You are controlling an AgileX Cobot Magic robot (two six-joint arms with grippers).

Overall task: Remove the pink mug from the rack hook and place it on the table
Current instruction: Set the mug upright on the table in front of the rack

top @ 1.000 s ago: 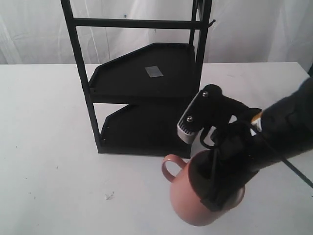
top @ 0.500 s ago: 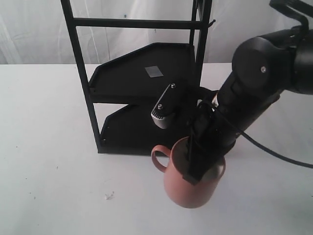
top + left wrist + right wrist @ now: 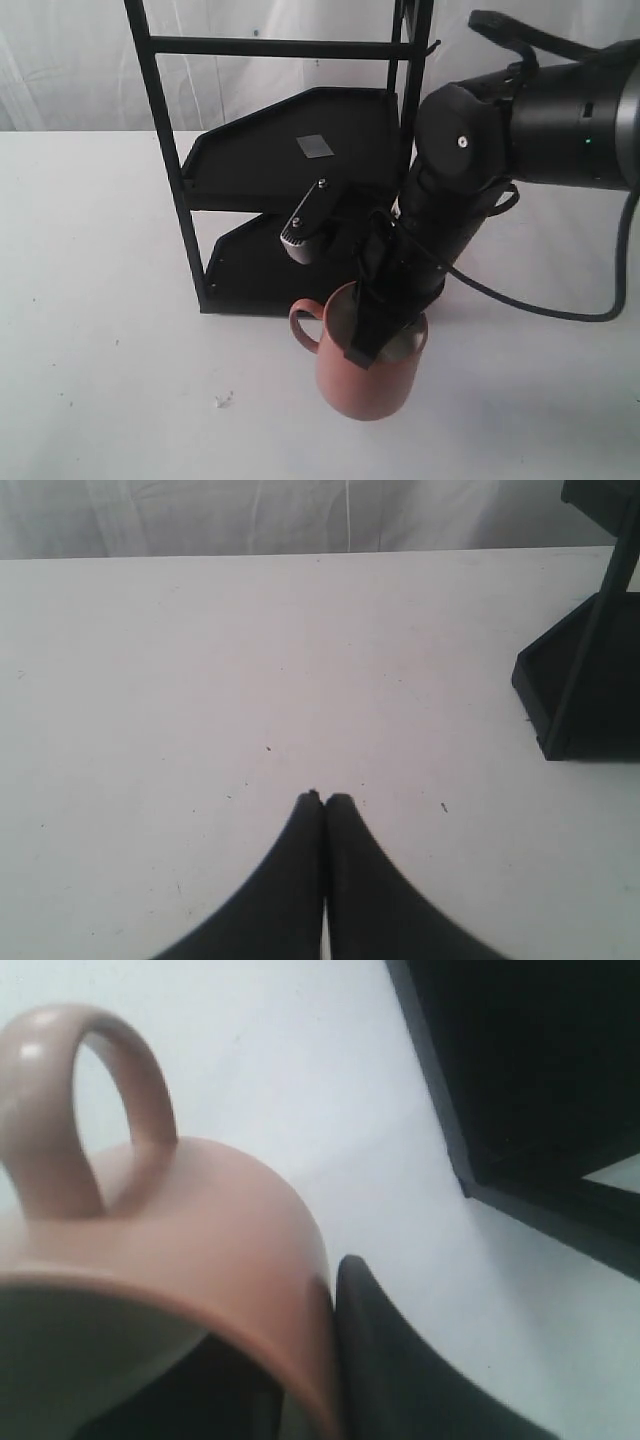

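The pink mug (image 3: pixel 365 375) is upright in front of the rack (image 3: pixel 250 160), its handle (image 3: pixel 303 326) pointing left. I cannot tell whether its base touches the table (image 3: pixel 100 300). My right gripper (image 3: pixel 366 340) is shut on the mug's rim, one finger inside and one outside. In the right wrist view the outer finger (image 3: pixel 400 1360) presses the mug (image 3: pixel 200 1220) wall. The rack hook (image 3: pixel 432 45) at the top of the right post is bare. My left gripper (image 3: pixel 322 798) is shut and empty above the table (image 3: pixel 200 660); it does not show in the exterior view.
The rack's two black tray shelves stand just behind the mug, the upper one with a grey sticker (image 3: pixel 314 146). A corner of the lower shelf (image 3: pixel 540 1080) lies close to the right gripper. A small white scrap (image 3: pixel 222 400) lies on the table left of the mug.
The right arm has carried the mug leftward and closer to the rack's front, and the arm's bulk has swung up and over it. The left gripper shows no earlier frame.
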